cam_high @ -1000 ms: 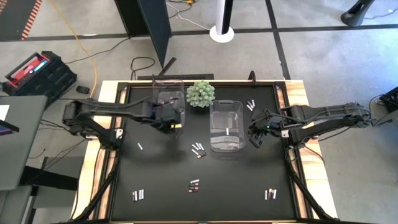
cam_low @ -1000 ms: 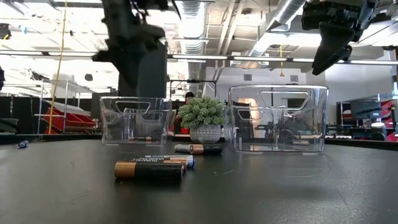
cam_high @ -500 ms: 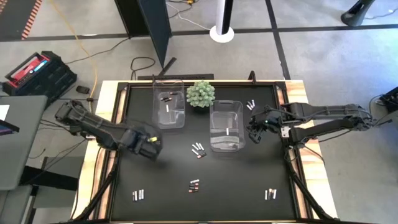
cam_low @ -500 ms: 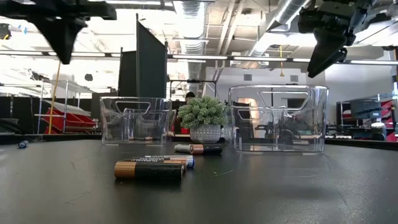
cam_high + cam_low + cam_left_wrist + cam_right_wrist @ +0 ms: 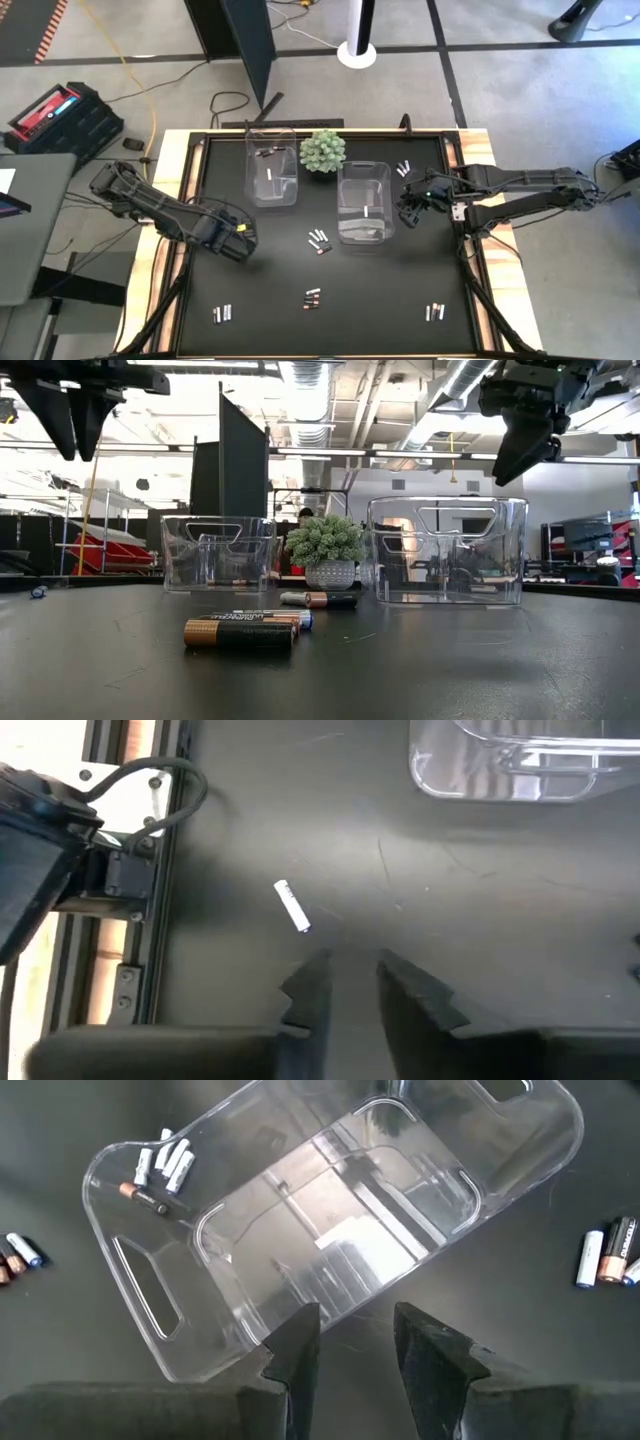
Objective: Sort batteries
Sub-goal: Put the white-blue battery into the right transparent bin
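My left tool (image 5: 352, 978) hangs over the table (image 5: 270, 300) with its fingers a little apart and empty; a single pale battery (image 5: 292, 906) lies on the dark surface just ahead of the tips. My right tool (image 5: 355, 1338) hovers above the near rim of a clear bin (image 5: 330, 1220), fingers parted, holding nothing. Other batteries (image 5: 606, 1252) lie off to one side of it, more (image 5: 160, 1168) past the bin's far end.

- Table top (image 5: 270, 290): matte black, pale wood edge.
- Two bins (image 5: 364, 203): clear plastic.
- Ball plant (image 5: 323, 150): green, spiky.
- Batteries (image 5: 240, 632): some black with copper ends, others white; lone cell (image 5: 292, 906) white.
- Arms: dark.
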